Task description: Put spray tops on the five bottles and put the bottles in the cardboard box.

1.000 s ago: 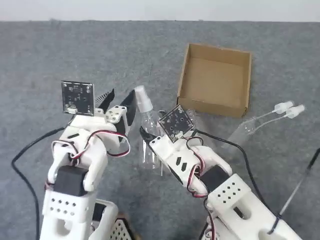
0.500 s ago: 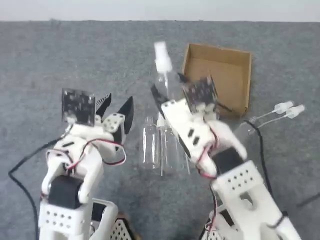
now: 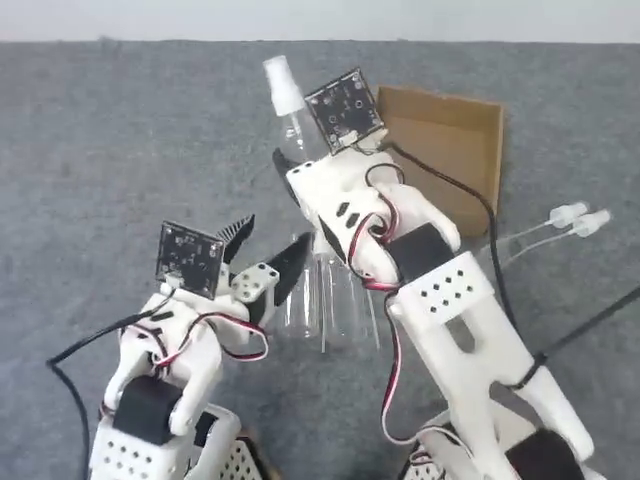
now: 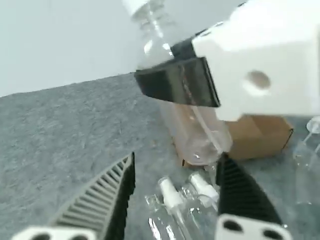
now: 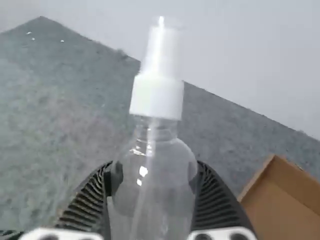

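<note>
The grey table [image 3: 110, 130] carries everything. The right arm [image 3: 450, 295] stretches from the near edge toward the cardboard box [image 3: 455, 135], and in the high view it covers the near left corner of the box. The left arm [image 3: 165, 355] stands to the left of the box and nearer to the camera, well apart from the box.

The box lies with its open side up.

The right gripper [image 5: 154, 197] has its two ribbed fingers pressed on the body of a clear bottle [image 3: 296, 125], one finger on each side. This bottle is lifted off the table, just beside the left wall of the box. Its neck points away from the arm.

The left gripper [image 3: 268, 243] has its fingers wide apart, and nothing is between them.

A pair of clear bottles [image 3: 320, 310] lies side by side on the table in front of the near wall of the box, between the two arms. One more bottle lies near the right near corner of the box, with the white heads [image 3: 580, 217] of two spray tops pointing to the right.

A white spray top [image 5: 157, 85] sits on the neck of the lifted bottle.
</note>
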Available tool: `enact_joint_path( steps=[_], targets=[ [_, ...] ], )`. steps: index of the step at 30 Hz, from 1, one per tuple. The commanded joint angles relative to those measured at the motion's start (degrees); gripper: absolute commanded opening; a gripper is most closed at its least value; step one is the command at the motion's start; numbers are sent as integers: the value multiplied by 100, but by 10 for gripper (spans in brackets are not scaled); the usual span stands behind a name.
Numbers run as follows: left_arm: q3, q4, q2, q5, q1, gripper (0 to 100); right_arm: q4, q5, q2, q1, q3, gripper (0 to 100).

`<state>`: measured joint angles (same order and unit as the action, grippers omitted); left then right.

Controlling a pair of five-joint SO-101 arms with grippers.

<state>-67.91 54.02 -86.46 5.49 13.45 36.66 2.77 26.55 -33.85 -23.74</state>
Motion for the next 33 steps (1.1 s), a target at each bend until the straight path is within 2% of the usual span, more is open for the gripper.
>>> enact_joint_path(
  steps=[1, 8, 15, 25, 29, 33],
  targets=[
    [48, -202, -105, 0, 44, 273, 110, -70, 75, -66, 404, 6],
    [-347, -800, -105, 167, 26, 324, 664, -343, 637, -505, 396, 6],
    [-365, -800, -105, 167, 26, 324, 1420, -343, 1156, -549, 378, 6],
    [-374, -800, -79, 167, 26, 324, 1473, -316, 2009, -541, -167, 6],
    [-374, -800, -70, 167, 26, 324, 1464, -308, 2176, -426, -352, 6],
    [-382, -774, -88, 158, 44, 323, 1112, -308, 1965, 163, -290, 6]
  ],
)
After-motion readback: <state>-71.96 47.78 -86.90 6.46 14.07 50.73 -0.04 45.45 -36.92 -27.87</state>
